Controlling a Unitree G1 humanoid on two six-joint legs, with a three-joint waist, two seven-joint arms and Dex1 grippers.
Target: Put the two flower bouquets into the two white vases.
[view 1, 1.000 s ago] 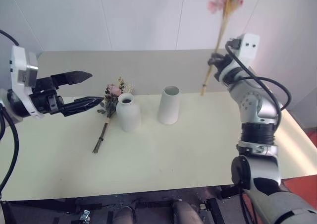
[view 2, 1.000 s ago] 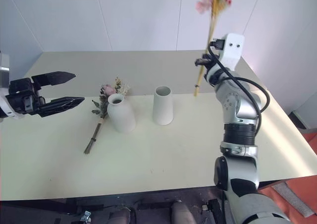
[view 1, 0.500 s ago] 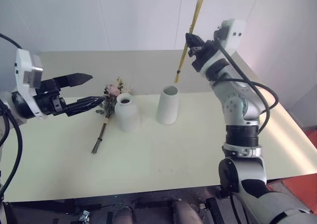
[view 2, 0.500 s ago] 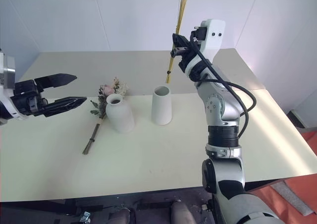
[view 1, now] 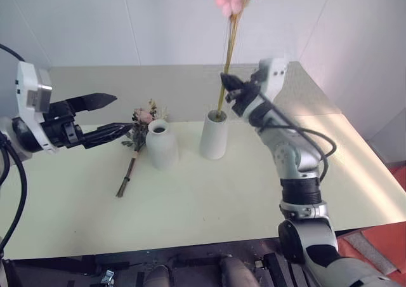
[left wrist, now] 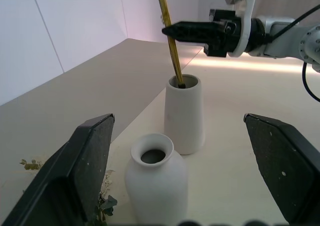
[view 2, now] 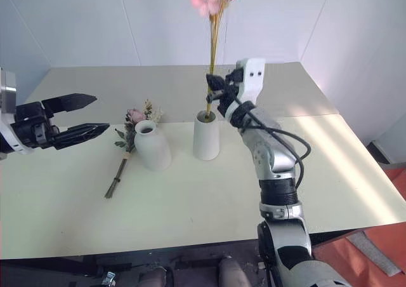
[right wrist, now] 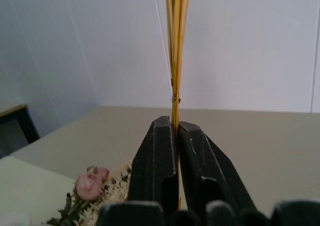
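Note:
The slim bouquet, yellow stalks with a pink flower on top, stands nearly upright with its lower end inside the mouth of the tapered white vase. My right gripper is shut on the stalks just above the vase rim; the right wrist view shows the stalks pinched between its fingers. To the left stands the bottle-shaped white vase. The bushy bouquet lies on the table behind and left of that vase, its stems pointing toward the front. My left gripper hovers open, left of the bushy bouquet, holding nothing.
Both vases stand near the middle of the cream table. A white wall runs behind the table's far edge. Bare tabletop stretches in front of the vases and out to the right.
My right gripper has moved left with the slim bouquet, and the stalks' lower end now sits in the tapered vase. The left gripper has stayed put.

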